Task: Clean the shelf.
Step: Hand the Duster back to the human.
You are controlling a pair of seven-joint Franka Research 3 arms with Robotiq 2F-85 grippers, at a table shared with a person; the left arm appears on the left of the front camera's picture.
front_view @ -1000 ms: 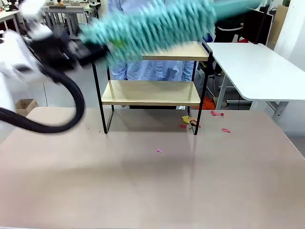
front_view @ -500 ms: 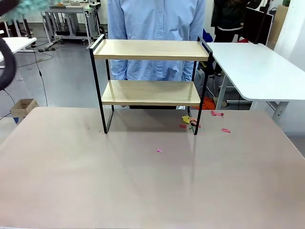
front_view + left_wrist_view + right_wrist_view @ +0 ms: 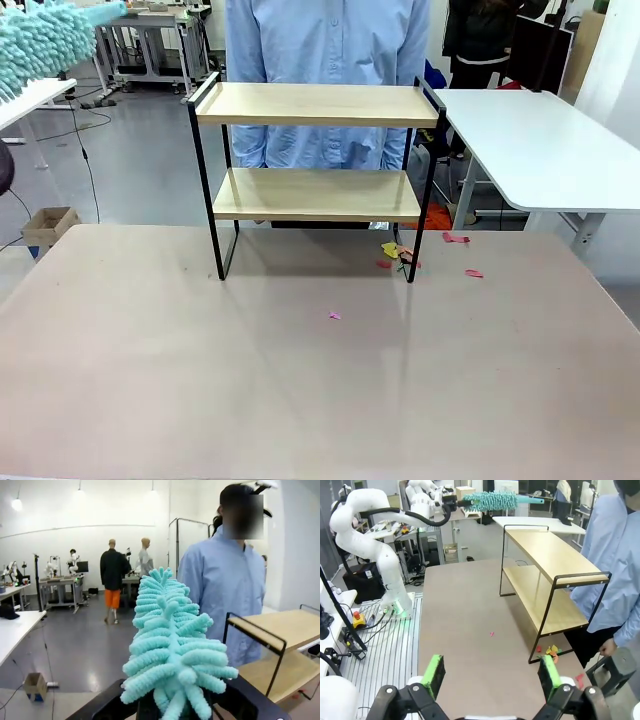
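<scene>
1. The left hand is pinched tight on a fluffy teal duster, held up high, well away from the shelf.
2. The right hand is spread wide with nothing in it, above the brown surface.
3. The shelf stands at the far side of the surface, both boards bare.
4. Small bright scraps lie by its right leg.
5. A person in a blue shirt stands just behind it.

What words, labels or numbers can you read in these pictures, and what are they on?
None can be read.
The shelf, the duster and the table bear no print.
The paper scraps by the shelf's leg are too small to show any writing.
</scene>
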